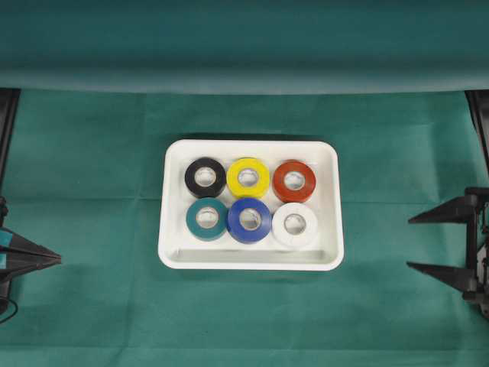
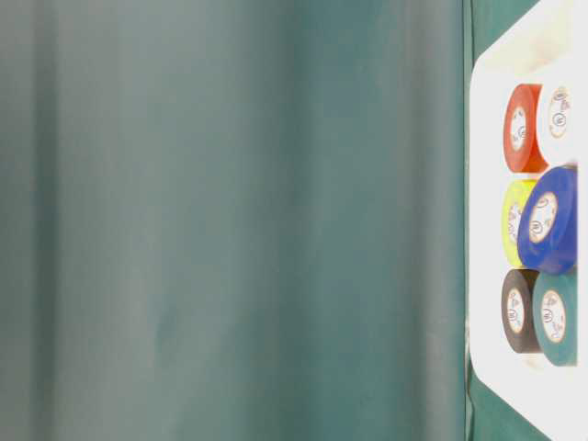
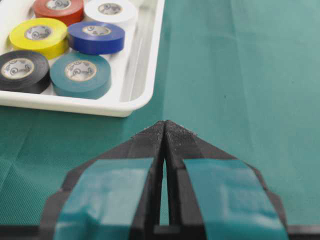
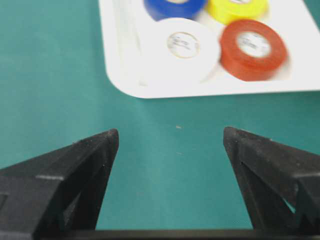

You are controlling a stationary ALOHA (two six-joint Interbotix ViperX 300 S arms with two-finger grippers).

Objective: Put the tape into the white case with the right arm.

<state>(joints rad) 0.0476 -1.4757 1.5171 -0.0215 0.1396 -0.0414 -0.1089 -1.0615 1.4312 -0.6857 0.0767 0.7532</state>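
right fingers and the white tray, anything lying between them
Nothing: only bare green cloth lies between the open right gripper and the white tray, as the right wrist view shows.

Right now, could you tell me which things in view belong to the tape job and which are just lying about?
Part of the job:
- white case
- six tape rolls inside it, e.g. white roll
- right gripper, open and empty

Just there:
- left gripper, shut
- green cloth
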